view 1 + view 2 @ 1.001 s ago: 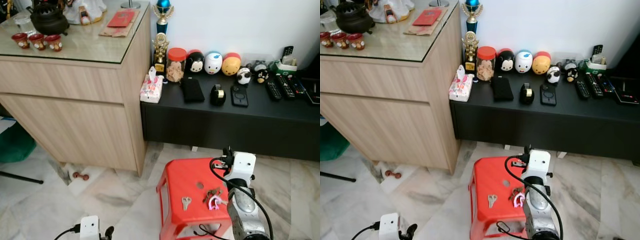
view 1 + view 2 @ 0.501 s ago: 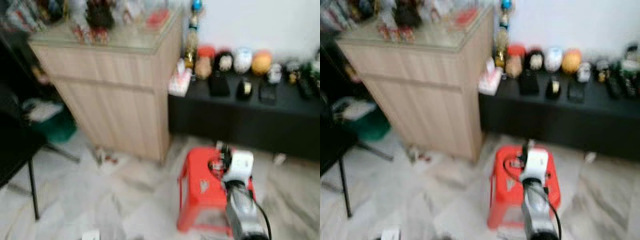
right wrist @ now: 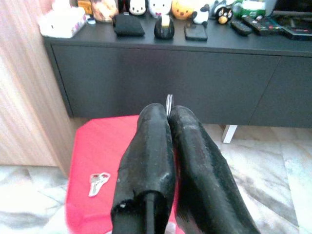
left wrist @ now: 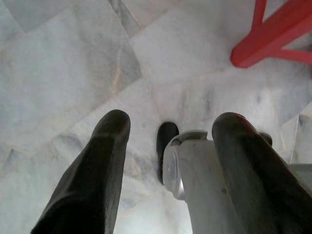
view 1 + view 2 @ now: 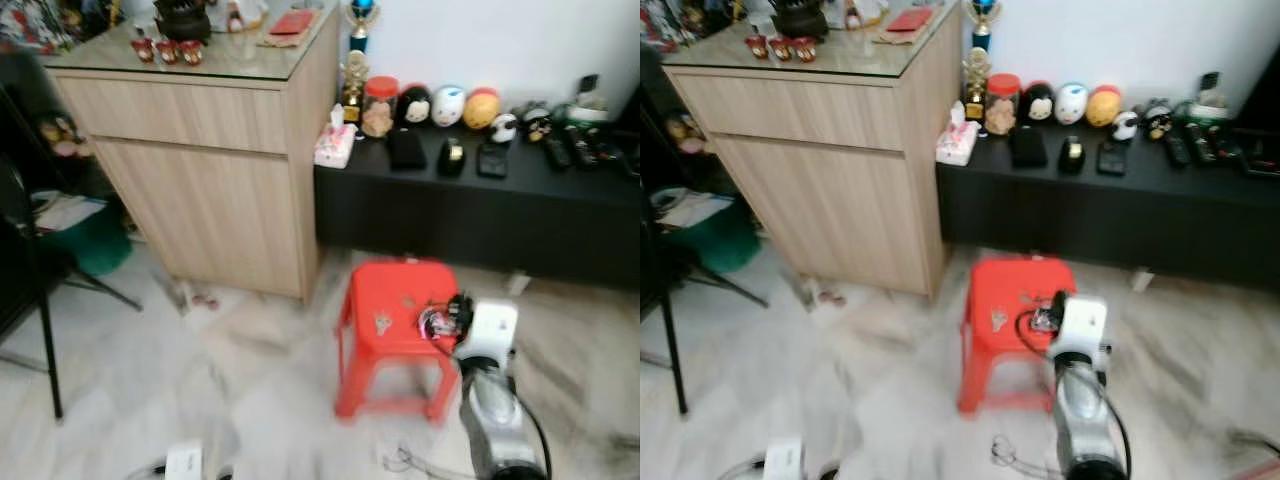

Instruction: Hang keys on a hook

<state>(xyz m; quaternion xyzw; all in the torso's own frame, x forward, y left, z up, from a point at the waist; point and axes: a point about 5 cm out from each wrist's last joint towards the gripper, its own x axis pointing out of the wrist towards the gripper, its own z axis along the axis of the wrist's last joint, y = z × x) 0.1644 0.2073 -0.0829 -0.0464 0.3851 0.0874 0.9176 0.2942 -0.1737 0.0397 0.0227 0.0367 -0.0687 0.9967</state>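
A red plastic stool [image 5: 395, 300] stands on a pale marble floor [image 5: 200, 400], in front of a long black low cabinet [image 5: 480, 200] and beside a tall light-wood cabinet [image 5: 200, 150] with a glass top. The right gripper [image 3: 168, 113] hangs over the stool's seat, its two black fingers [image 3: 146, 161] pressed tightly together; a thin sliver of metal ring [image 3: 168, 103] pokes out between their tips, and in the head view a small bunch of keys with a pink tag [image 5: 436, 322] sits at those fingertips, but that bunch lies on the seat, not between the fingers. A second, smaller set of silver keys [image 3: 99, 182] lies flat on the red seat, off to one side of the fingers and apart from them. Beyond the fingertips, on the black cabinet, stand a clear jar with a red lid [image 5: 379, 105] holding something light brown, a tissue pack [image 5: 335, 147], a row of round toy figures [image 5: 450, 104], a black pouch [image 5: 406, 148] and several remote controls [image 5: 570, 150]. On the glass top sit a dark teapot [image 5: 186, 18] and three small red cups [image 5: 166, 50]. The left gripper [image 4: 170, 141] hangs low over bare marble, its fingers spread apart and holding nothing, with a red stool leg [image 4: 273, 36] beyond them.
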